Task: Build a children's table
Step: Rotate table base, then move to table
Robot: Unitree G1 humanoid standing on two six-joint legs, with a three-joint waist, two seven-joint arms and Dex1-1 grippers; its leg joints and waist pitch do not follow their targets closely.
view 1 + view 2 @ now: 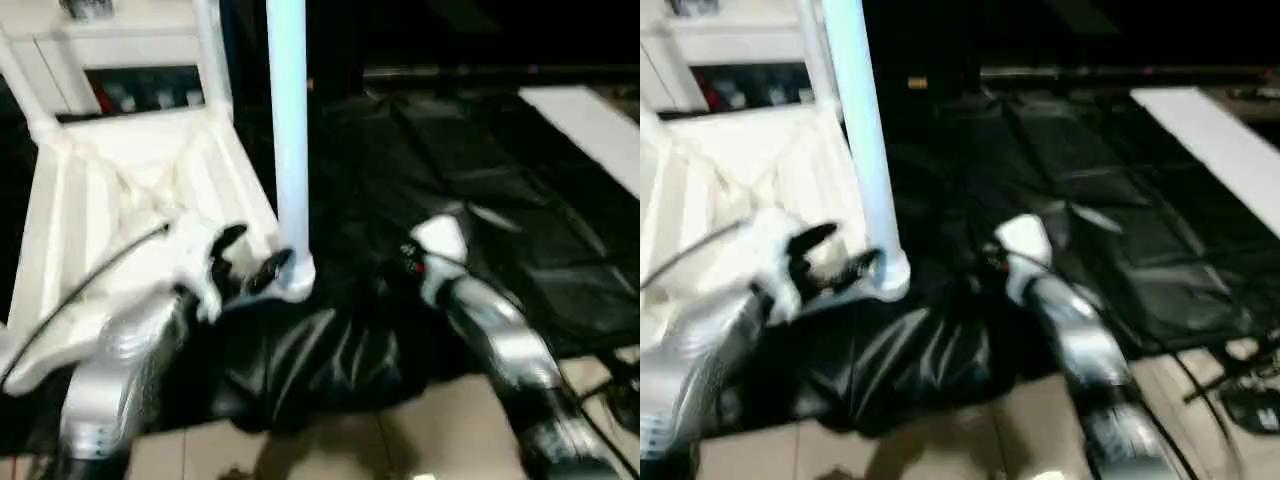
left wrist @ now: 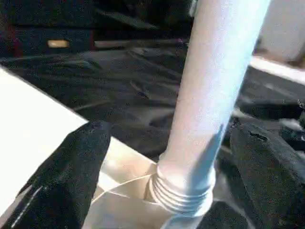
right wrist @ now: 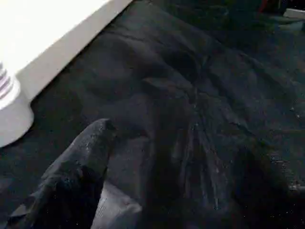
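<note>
Beside left gripper (image 2: pixel 162 157), leg's threaded base (image 2: pixel 183 193)

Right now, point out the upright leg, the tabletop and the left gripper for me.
upright leg (image 1: pixel 291 150), left eye view, middle of the white tube.
tabletop (image 1: pixel 95 190), left eye view, ribbed underside.
left gripper (image 1: pixel 250 258), left eye view, midway between the black fingertips, beside the leg's base.
</note>
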